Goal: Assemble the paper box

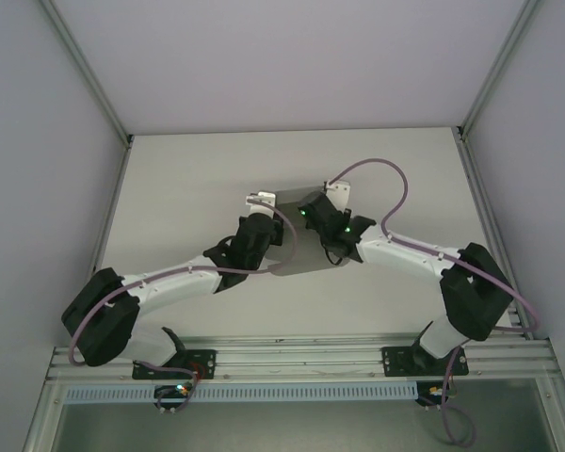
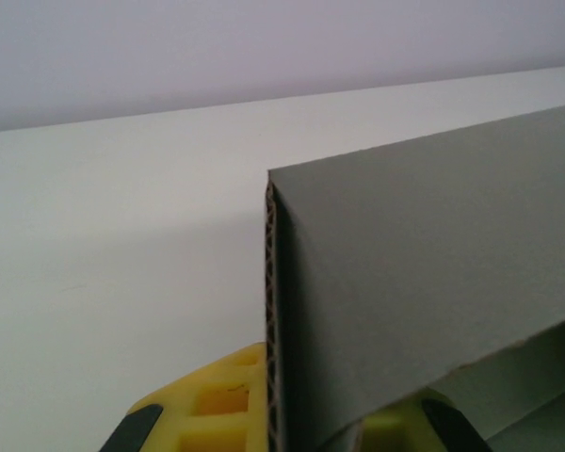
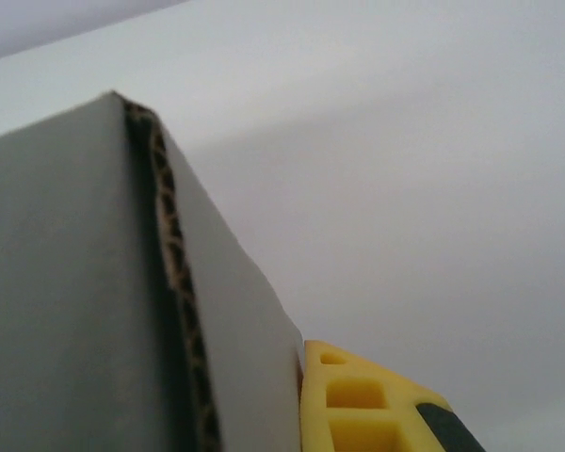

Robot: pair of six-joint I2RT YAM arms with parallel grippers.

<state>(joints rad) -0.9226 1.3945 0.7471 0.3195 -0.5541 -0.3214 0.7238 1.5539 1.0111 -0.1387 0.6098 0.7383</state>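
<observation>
i find the paper box (image 1: 297, 250) held over the middle of the bench (image 1: 188, 188), well apart from every edge. the left gripper (image 2: 301, 428) is clamped tight on its corrugated edge. the right gripper (image 1: 313, 215) is likewise closed on the card, one yellow finger (image 3: 358, 405) against it. in my judgement it is partly folded: an open cavity formed, no contents seen, walls and flaps outstanding.
</observation>
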